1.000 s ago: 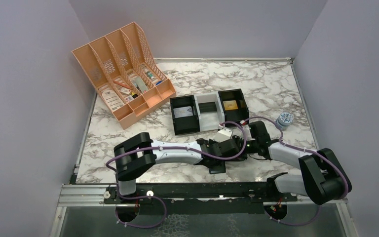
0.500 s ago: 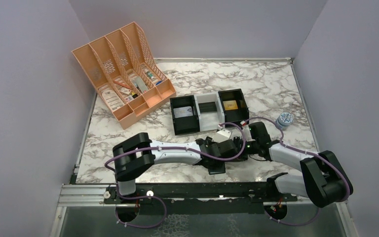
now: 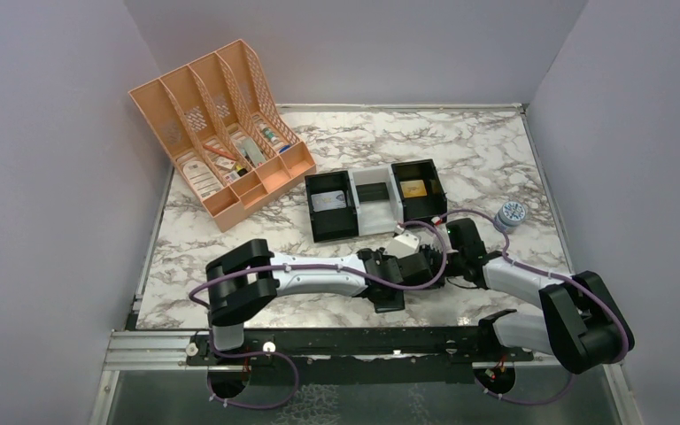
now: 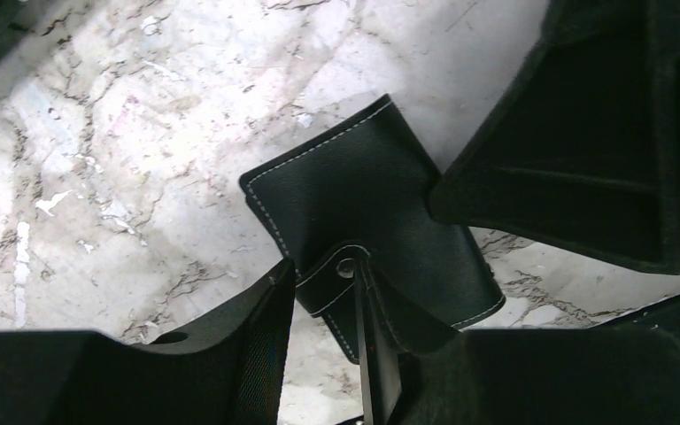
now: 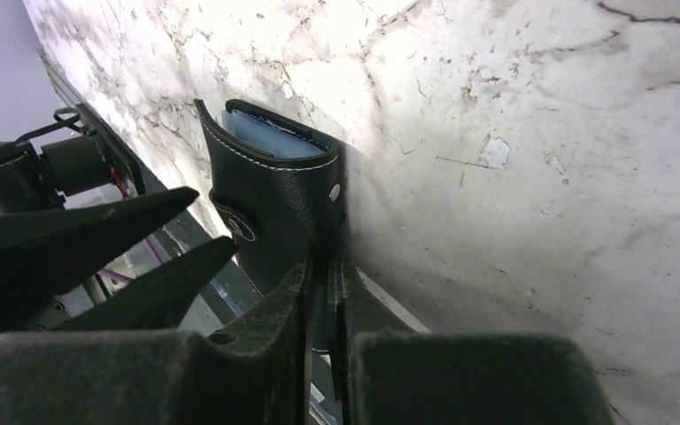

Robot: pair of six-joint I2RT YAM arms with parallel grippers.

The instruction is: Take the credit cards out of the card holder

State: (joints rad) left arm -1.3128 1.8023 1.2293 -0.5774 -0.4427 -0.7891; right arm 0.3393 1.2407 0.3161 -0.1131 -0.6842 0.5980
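Observation:
The card holder (image 4: 367, 199) is a black wallet with white stitching, held just above the marble. In the right wrist view its blue-grey lining (image 5: 266, 140) shows at the top edge. My right gripper (image 5: 323, 266) is shut on one edge of the card holder (image 5: 274, 199). My left gripper (image 4: 326, 279) is open, with its fingers on either side of the snap tab (image 4: 341, 270). In the top view both grippers meet near the table's front (image 3: 429, 266). No credit cards show in the card holder; they are hidden.
A black-and-white three-compartment tray (image 3: 374, 212) sits just behind the grippers, with a grey card (image 3: 328, 202) and a gold card (image 3: 413, 188) in it. An orange file rack (image 3: 217, 133) stands at the back left. A small round jar (image 3: 511, 214) is on the right.
Both grippers stay together at the card holder. The left wrist has edged slightly to the right; little else has visibly moved.

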